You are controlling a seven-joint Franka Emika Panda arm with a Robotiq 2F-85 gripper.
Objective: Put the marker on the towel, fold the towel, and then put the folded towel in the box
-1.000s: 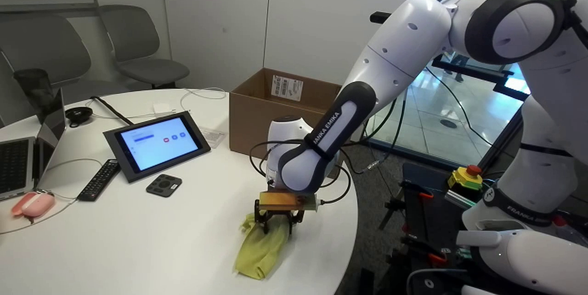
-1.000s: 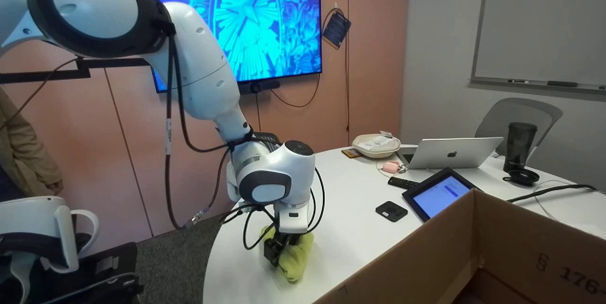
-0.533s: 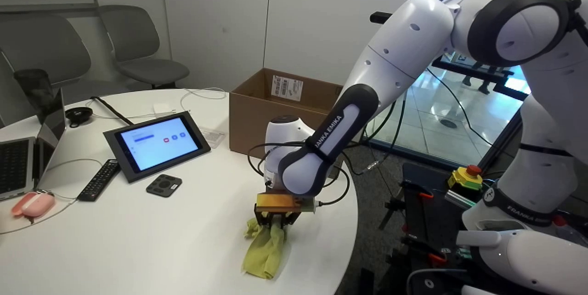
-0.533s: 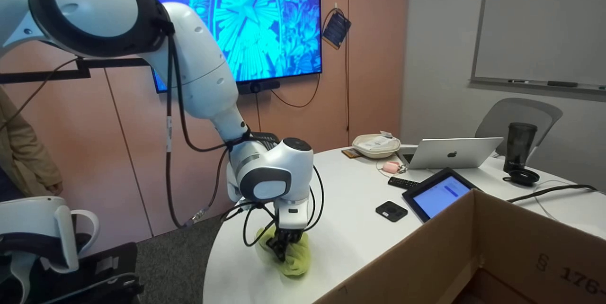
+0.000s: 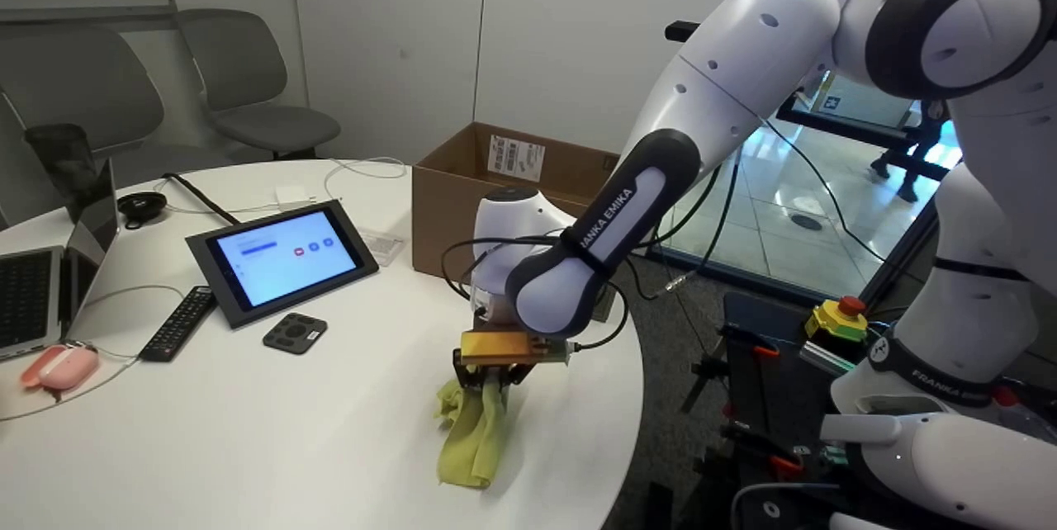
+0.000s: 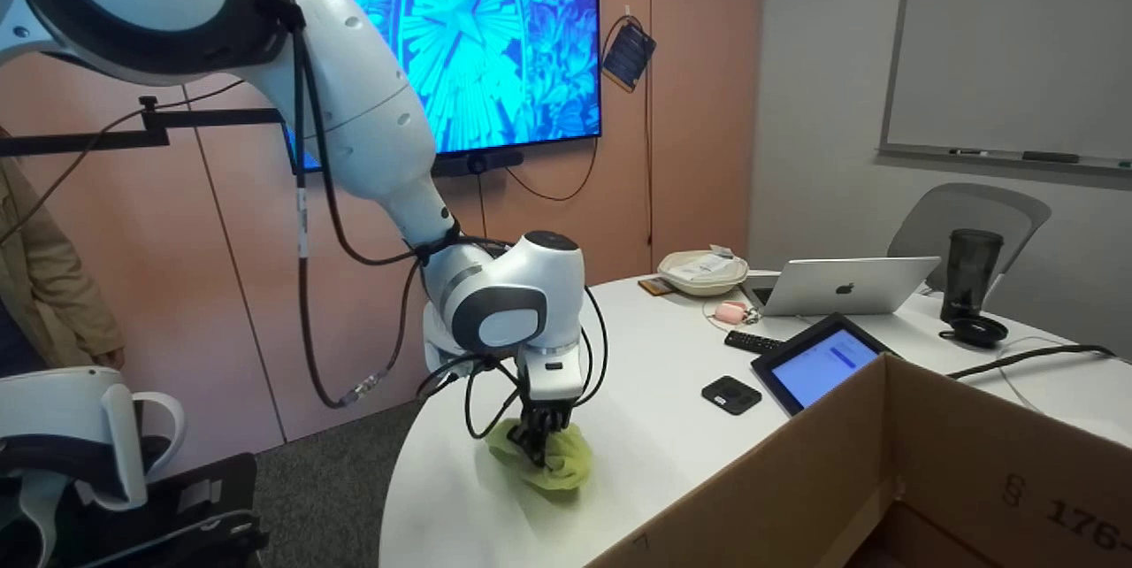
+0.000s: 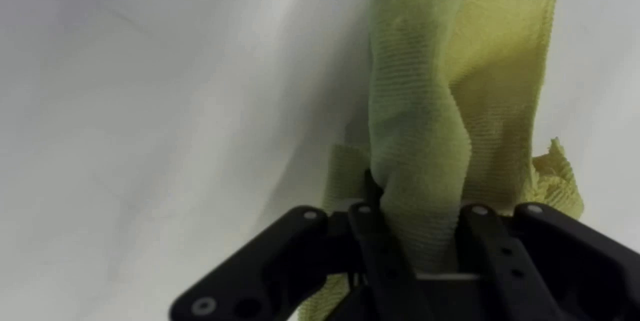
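The wrist view crops the towel towards one o'clock; in an exterior view the box runs off at four o'clock.

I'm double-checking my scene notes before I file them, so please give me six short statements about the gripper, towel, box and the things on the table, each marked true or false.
1. The gripper is closed on the yellow-green towel. True.
2. A white label shows on an inner wall of the box. True.
3. The towel is inside the box. False: it is outside the box, pinched in the gripper.
4. The remote lies between the pink case and the tablet. True.
5. The tablet's screen is off. False: the screen is lit.
6. The box is closed on top. False: its top is open.
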